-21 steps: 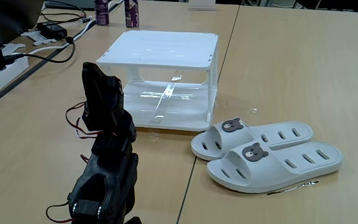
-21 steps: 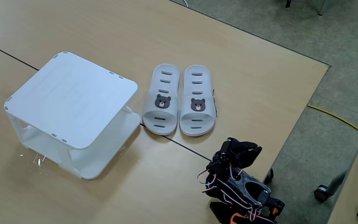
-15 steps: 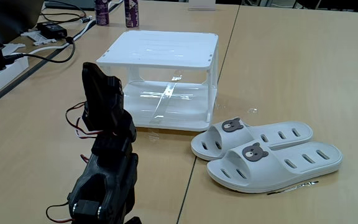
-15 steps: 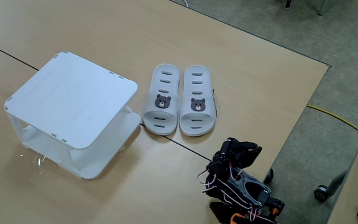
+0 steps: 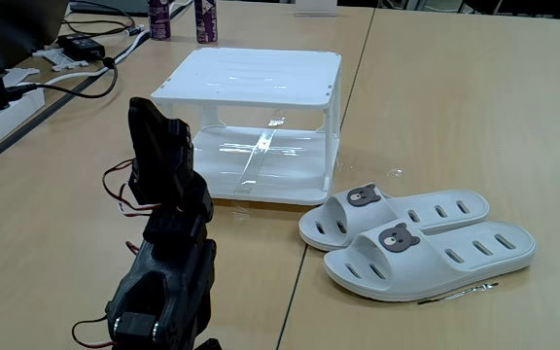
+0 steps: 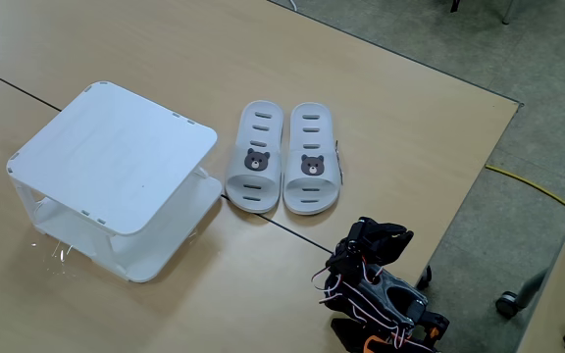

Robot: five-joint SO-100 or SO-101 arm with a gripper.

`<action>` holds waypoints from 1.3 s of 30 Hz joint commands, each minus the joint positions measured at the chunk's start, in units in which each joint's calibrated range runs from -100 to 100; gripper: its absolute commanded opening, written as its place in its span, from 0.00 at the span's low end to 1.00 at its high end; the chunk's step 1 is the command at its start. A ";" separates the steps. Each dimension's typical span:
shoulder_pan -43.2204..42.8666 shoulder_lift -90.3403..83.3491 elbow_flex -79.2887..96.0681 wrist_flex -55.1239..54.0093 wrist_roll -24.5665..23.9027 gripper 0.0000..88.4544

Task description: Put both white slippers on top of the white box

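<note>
my arm (image 5: 168,243) sits folded on the desk (image 5: 436,117), its tool (image 6: 373,238) tucked in and clenched on nothing. the white slippers (image 5: 416,243) lie side by side and touching on the desk, just beside the white box (image 5: 251,78), bear badges toward my arm (image 6: 376,284). the white box's (image 6: 116,157) flat top carries nothing.

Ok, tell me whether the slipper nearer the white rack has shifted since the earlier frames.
No. That slipper lies in the same spot beside the white rack, side by side with the other slipper.
</note>
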 commanded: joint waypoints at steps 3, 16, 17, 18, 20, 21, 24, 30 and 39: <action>-0.04 -0.14 0.54 0.17 0.42 0.01; -0.04 -0.14 0.54 0.17 0.42 0.01; 0.12 -0.14 0.54 0.17 0.42 0.01; 0.20 -0.06 0.45 0.69 0.42 0.01; 0.28 0.02 0.45 0.78 0.42 0.01; 0.28 0.45 0.45 0.87 0.42 0.01; 0.28 9.45 0.81 0.87 0.42 0.01; 5.38 34.94 0.36 0.87 0.42 0.01; 5.88 71.96 -0.36 0.87 0.42 0.01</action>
